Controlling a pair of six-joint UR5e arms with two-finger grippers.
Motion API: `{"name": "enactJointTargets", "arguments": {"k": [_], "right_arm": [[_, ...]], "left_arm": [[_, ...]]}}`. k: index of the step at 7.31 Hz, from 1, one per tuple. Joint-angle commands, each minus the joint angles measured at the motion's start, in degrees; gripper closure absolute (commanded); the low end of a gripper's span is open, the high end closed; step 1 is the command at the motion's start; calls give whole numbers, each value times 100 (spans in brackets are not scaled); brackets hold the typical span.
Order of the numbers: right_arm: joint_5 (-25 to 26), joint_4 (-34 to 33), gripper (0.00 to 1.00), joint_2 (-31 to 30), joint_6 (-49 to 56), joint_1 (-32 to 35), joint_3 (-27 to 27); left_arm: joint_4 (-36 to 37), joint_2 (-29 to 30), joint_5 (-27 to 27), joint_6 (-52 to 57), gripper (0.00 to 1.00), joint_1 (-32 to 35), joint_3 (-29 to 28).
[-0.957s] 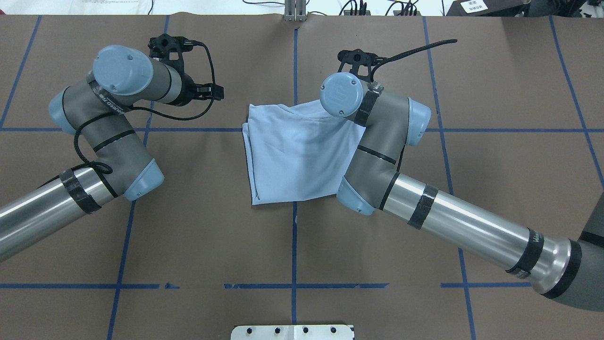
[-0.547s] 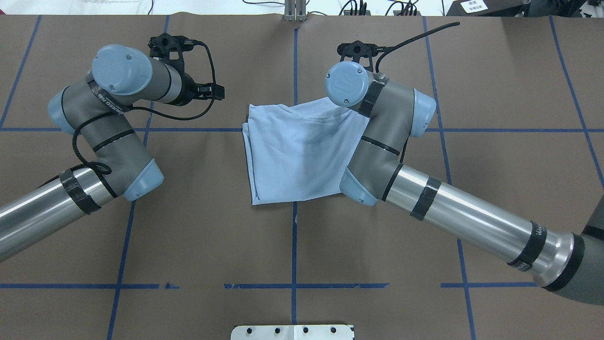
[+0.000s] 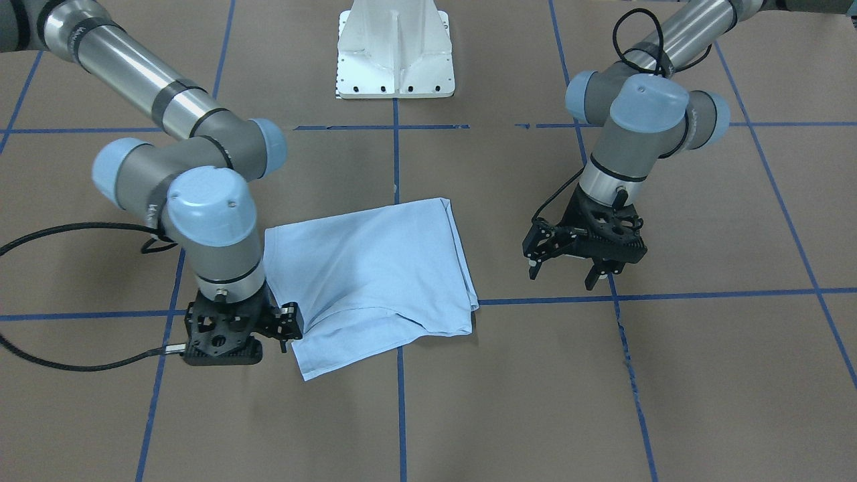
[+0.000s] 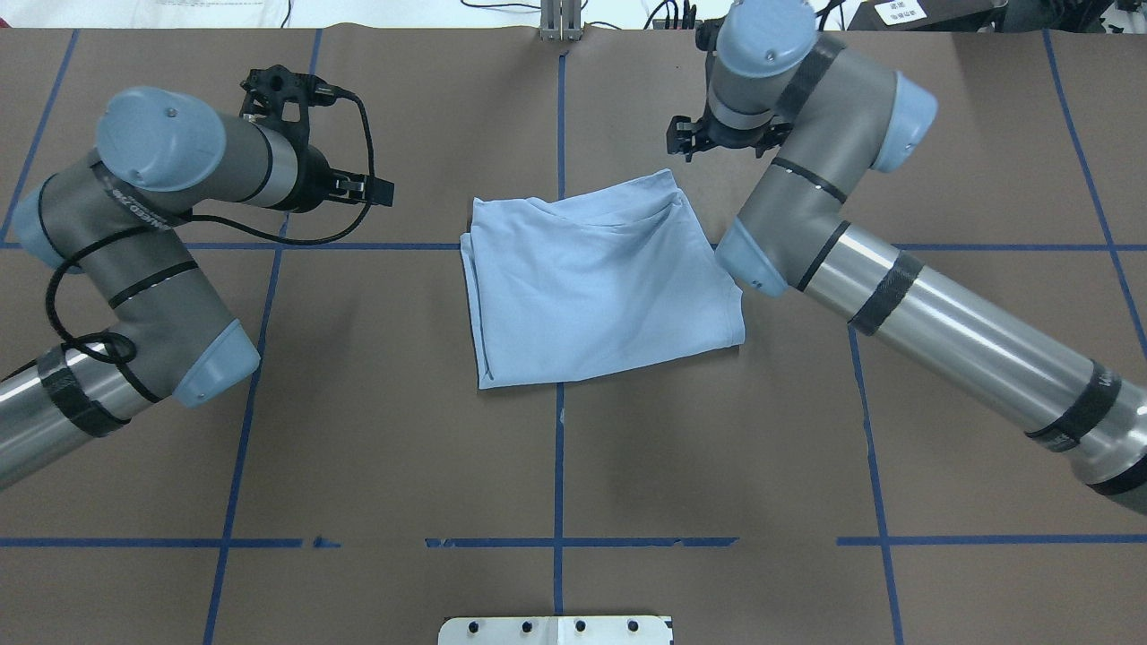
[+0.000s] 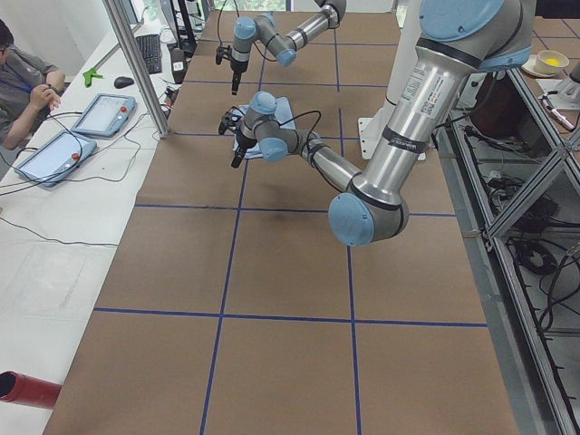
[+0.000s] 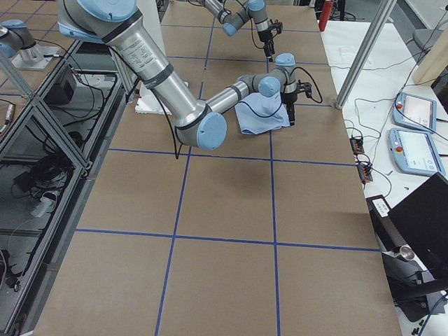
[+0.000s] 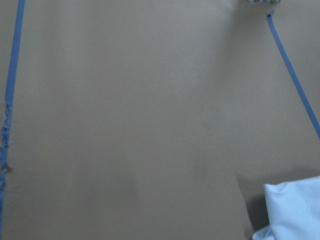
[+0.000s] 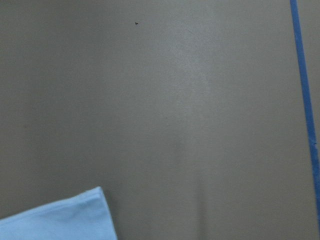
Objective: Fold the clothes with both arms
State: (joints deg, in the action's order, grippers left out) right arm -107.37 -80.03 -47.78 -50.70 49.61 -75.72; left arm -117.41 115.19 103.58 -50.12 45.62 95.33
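The clothes are one light blue T-shirt (image 4: 600,278), folded into a rough rectangle at the table's centre, with a curved crease near its far edge (image 3: 375,274). My right gripper (image 4: 685,141) hovers just past the shirt's far right corner, apart from the cloth and open. In the front-facing view it (image 3: 289,327) stands beside the shirt's edge. The right wrist view shows only a shirt corner (image 8: 65,220) and no fingers. My left gripper (image 3: 566,274) is open and empty over bare table, well off the shirt's left side (image 4: 358,186).
The brown table cover carries a grid of blue tape lines (image 4: 559,466). The white pedestal base (image 3: 395,53) sits at the robot's side of the table. Off the table, a person (image 5: 23,77) sits by tablets (image 6: 416,108) and a metal post (image 5: 136,63).
My right arm has swung up and away from over the shirt toward the far right, uncovering its right side. The left arm has drawn back a little to the left.
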Motion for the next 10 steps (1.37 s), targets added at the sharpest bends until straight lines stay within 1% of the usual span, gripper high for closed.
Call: {"name": "enactJointTargets", "arguments": {"k": [1, 2, 3, 4, 5, 6, 7, 8, 9, 10], "right_arm": [[-1072, -39, 0, -1332, 1477, 968, -1071], [-1371, -39, 0, -2131, 2259, 1407, -1537], [-1722, -39, 0, -2835, 3119, 1994, -1812], [-1943, -48, 0, -3425, 4015, 2549, -1928], [-2172, -74, 0, -3892, 4721, 3067, -1964], [-2418, -309, 0, -4202, 5058, 3490, -1981], [-2499, -320, 0, -4709, 5349, 3686, -1973], [-2499, -277, 0, -5062, 5360, 4001, -2042], [-2438, -276, 0, -5284, 5360, 4126, -2130], [-2455, -329, 0, -5373, 5273, 4136, -2174]], "left_arm": [[1014, -722, 387, 1201, 0, 506, 1220], [1062, -1335, 739, 2059, 0, 1005, 1546], [1062, -1819, 1142, 3086, 0, 1689, 1645], [1079, -2225, 1468, 4036, 0, 2374, 1612], [1123, -2577, 1715, 4742, 0, 3095, 1568], [1228, -2954, 2266, 4810, 0, 3659, 1402], [1238, -3289, 2637, 4836, 0, 3899, 1009], [1220, -3405, 2667, 4872, 0, 4015, 692], [1229, -3432, 2719, 4872, 0, 4120, 540], [1560, -3415, 2868, 4872, 0, 4148, 408]]}}
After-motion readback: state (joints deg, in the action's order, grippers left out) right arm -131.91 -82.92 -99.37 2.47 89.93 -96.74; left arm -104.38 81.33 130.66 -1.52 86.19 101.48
